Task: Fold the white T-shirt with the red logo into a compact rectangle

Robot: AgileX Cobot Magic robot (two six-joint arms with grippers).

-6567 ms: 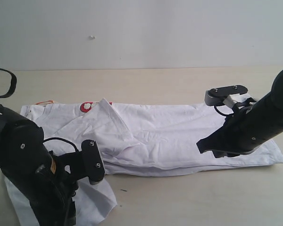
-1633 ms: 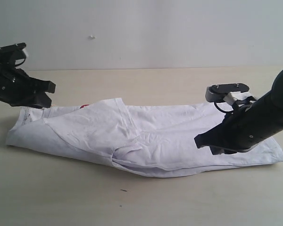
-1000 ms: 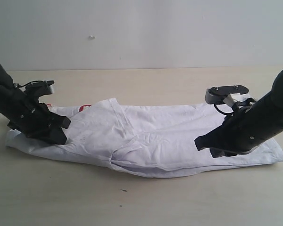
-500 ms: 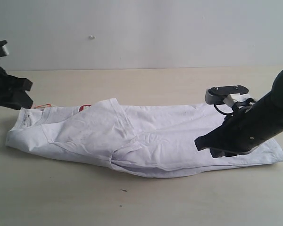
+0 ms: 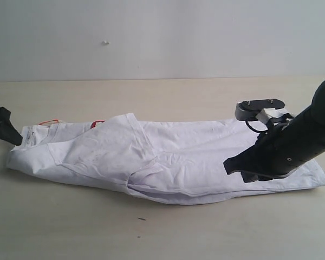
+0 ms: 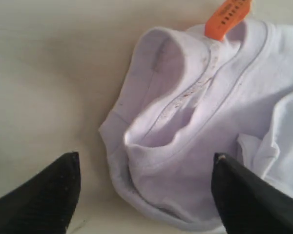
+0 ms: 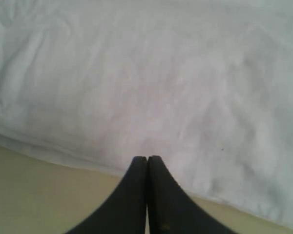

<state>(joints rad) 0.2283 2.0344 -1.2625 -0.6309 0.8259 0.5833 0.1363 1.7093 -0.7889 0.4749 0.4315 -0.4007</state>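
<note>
The white T-shirt (image 5: 195, 157) lies as a long folded strip across the table, one sleeve flap turned over its top. Only a sliver of the red logo (image 5: 97, 123) peeks out beside that flap. At the far left edge of the exterior view, my left gripper (image 5: 5, 130) sits just off the shirt's collar end. Its fingers (image 6: 49, 192) stand wide open on either side of the ribbed neck (image 6: 151, 146), holding nothing, and the orange neck tag (image 6: 227, 17) lies beyond. My right gripper (image 7: 147, 159) is shut and empty, its tips over the shirt's near edge at the hem end (image 5: 292, 179).
The tan tabletop (image 5: 151, 233) runs in front of and behind the shirt. A pale wall (image 5: 162, 38) rises behind the table. My right arm (image 5: 298, 141) slants low over the shirt's right end.
A second ago my left gripper was raised beyond the shirt's collar end. It has since drawn back to the left, come down beside the shirt and opened. The right arm has not moved.
</note>
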